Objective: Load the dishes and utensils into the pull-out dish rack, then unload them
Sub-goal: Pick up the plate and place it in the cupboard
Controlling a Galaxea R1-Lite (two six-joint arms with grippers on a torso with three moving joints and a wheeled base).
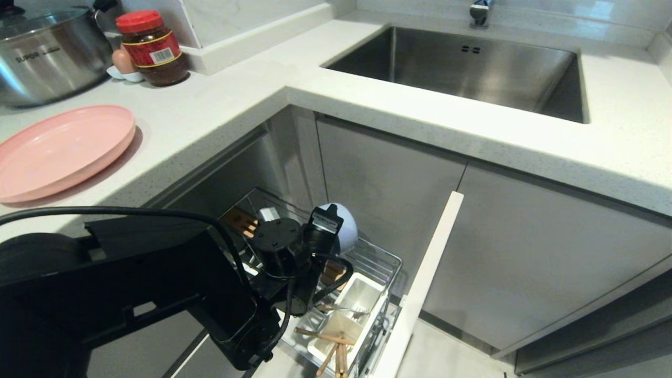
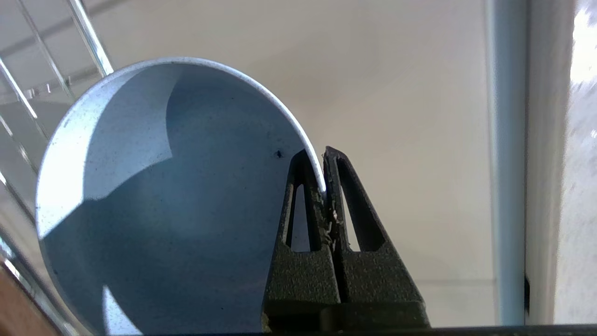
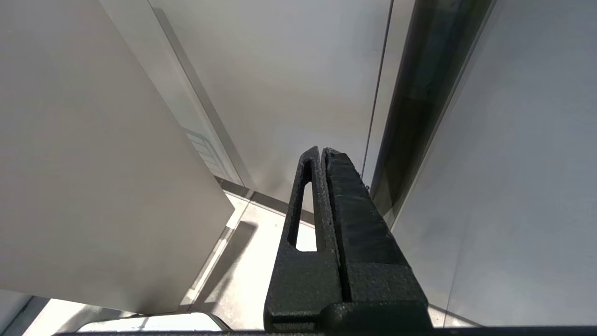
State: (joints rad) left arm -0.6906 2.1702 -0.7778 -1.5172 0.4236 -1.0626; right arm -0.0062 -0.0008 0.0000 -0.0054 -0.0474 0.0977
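— Pale stone worktop [image 1: 220, 110] wraps the corner, the pink plate [image 1: 63, 149] lying on it beside the steel pot [image 1: 47, 52]. Where's the bowl?

— Down in the pull-out dish rack [image 1: 386, 262], on edge. The left gripper [image 2: 323, 186] is pinching the blue bowl [image 2: 163, 200] by its rim.

— Risk?

— A thin rim hold; I'd judge the bowl could swivel, slip, or knock the wire. Chopsticks [image 1: 336, 352] sit in a front cup.

— Right gripper [image 3: 322, 154]?

— Pressed together, holding nothing, parked by the cabinet panels.

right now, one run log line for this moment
left gripper shut on bowl rim over dish rack | right gripper shut, parked | plate on counter
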